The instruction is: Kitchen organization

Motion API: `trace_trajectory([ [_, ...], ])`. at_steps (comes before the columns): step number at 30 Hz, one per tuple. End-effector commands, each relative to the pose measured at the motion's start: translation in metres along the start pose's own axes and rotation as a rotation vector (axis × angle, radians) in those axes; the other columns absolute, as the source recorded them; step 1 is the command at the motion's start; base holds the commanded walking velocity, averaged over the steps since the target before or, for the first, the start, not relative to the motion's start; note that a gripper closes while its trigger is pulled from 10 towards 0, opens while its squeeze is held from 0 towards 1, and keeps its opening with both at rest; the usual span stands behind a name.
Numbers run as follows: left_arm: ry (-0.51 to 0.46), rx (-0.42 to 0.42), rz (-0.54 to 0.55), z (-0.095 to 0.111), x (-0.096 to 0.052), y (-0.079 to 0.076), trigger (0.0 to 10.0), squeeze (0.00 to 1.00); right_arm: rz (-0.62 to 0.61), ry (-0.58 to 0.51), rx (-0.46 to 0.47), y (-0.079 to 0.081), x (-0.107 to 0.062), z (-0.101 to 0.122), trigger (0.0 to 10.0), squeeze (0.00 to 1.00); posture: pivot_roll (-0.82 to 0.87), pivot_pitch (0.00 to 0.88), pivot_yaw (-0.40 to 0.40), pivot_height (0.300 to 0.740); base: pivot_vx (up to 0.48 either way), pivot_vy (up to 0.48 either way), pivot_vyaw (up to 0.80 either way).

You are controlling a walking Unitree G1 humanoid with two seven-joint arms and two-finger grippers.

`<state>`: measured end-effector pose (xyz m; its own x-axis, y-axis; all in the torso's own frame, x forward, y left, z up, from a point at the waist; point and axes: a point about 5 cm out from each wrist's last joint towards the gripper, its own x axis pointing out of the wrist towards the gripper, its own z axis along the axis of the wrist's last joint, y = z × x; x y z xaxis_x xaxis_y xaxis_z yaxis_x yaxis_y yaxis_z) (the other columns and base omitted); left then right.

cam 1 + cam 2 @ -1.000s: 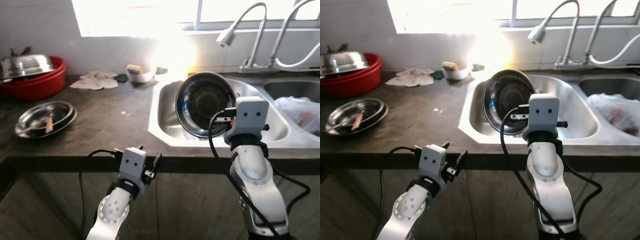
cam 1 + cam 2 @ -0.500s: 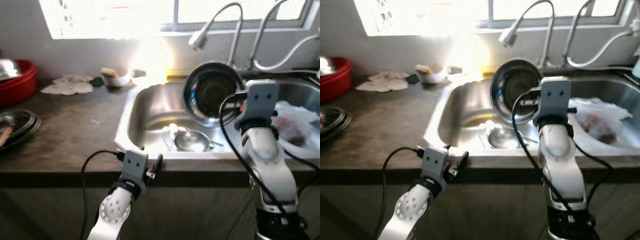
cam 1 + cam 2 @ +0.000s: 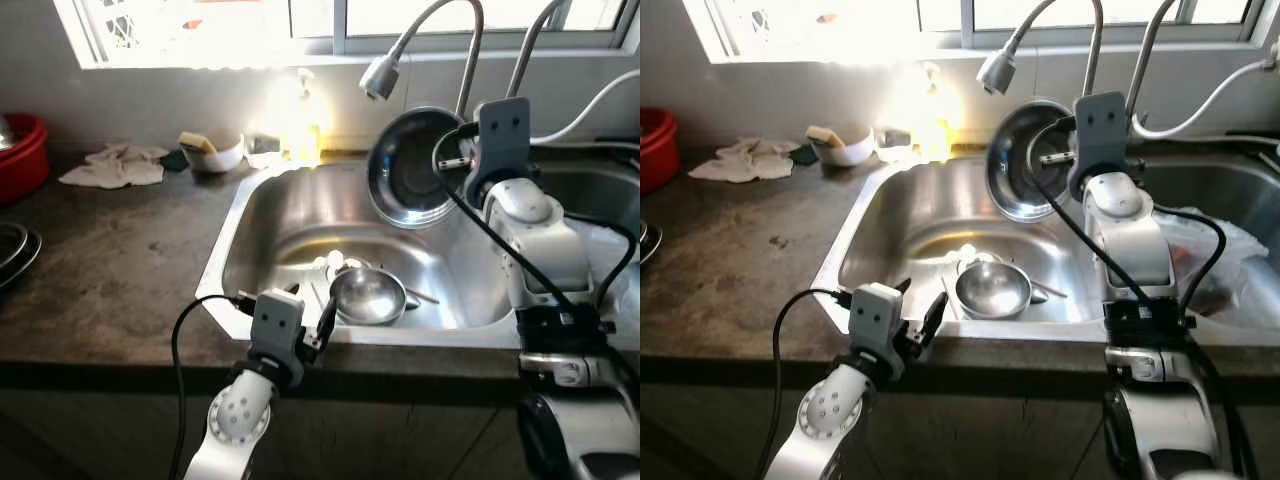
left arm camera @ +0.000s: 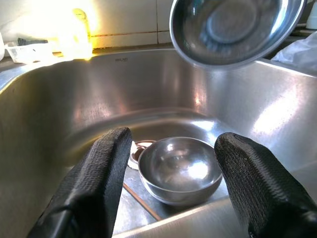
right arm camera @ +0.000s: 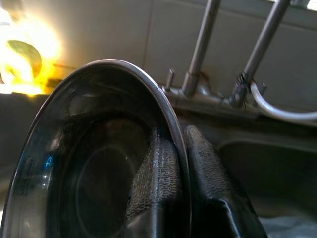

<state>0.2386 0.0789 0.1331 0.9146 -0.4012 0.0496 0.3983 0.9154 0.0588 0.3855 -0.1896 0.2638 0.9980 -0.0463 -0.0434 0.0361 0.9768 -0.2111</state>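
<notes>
My right gripper is shut on the rim of a large steel bowl, one finger inside and one outside. The bowl hangs tilted on edge above the back of the left sink basin, just below the spray head of the faucet. A small steel bowl sits upright on the basin floor near the drain, with a utensil beside it. My left gripper is open at the counter's front edge, pointing into the basin toward that small bowl and holding nothing.
A white bowl with a sponge and a crumpled cloth lie on the dark counter by the window. A red tub and a steel plate are at the far left. A plastic bag lies in the right basin.
The camera has shifted right along the counter, bringing the sink to the centre. My right gripper has moved the large bowl toward the faucet. The left gripper stays low and open.
</notes>
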Motion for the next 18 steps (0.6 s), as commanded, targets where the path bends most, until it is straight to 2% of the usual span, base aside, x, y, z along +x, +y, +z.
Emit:
trace_trajectory([
  [1,0.075,-0.005,0.007,-0.012,-0.006,-0.002,10.0,0.0,0.036,0.023,-0.023,0.004,0.01,0.009,10.0,0.0,0.11,0.063,-0.029,0.74,0.0,0.0,0.0],
  [4,0.078,-0.006,0.012,-0.011,-0.009,-0.003,10.0,0.0,0.069,0.07,0.004,0.007,0.016,0.001,10.0,0.0,0.11,0.085,-0.035,0.74,0.0,0.0,0.0],
  [9,0.083,-0.017,0.019,-0.009,-0.014,-0.003,10.0,0.0,0.111,0.205,0.013,0.019,0.023,-0.029,10.0,0.0,0.12,0.108,-0.034,0.74,0.0,0.0,0.0],
  [14,0.087,-0.023,0.021,-0.007,-0.019,-0.005,10.0,0.0,0.142,0.318,0.018,0.03,0.021,-0.06,10.0,0.0,0.14,0.131,-0.043,0.74,0.0,0.0,0.0],
  [18,0.092,-0.019,0.022,-0.006,-0.021,-0.005,10.0,0.0,0.144,0.353,-0.002,0.03,0.018,-0.07,10.0,0.0,0.14,0.133,-0.042,0.74,0.0,0.0,0.0],
])
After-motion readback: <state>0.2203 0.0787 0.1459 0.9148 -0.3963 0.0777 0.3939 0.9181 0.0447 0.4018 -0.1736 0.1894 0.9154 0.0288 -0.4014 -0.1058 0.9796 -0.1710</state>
